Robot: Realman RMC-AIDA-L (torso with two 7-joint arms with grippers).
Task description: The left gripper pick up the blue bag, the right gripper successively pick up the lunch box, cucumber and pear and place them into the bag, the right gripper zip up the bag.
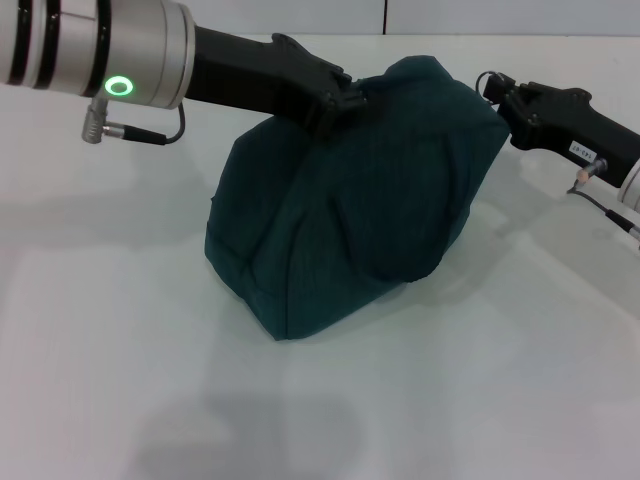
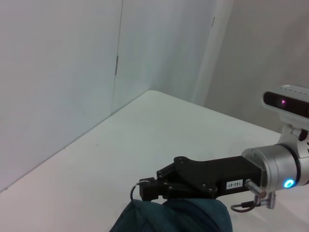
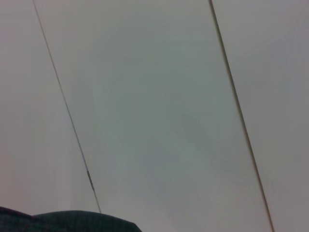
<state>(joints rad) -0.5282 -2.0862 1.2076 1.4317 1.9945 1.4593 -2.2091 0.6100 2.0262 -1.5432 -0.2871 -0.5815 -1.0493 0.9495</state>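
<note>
The blue bag stands bulging in the middle of the white table and looks closed. My left gripper is at its top far side, shut on the fabric. My right gripper is at the bag's top right edge, shut on the ring zip pull. The left wrist view shows the right gripper with the ring at its tip, just above the bag. The right wrist view shows only a strip of the bag. The lunch box, cucumber and pear are out of view.
The white table spreads around the bag. Its far edge meets a pale wall close behind. The right arm's cable hangs at the right edge of the head view.
</note>
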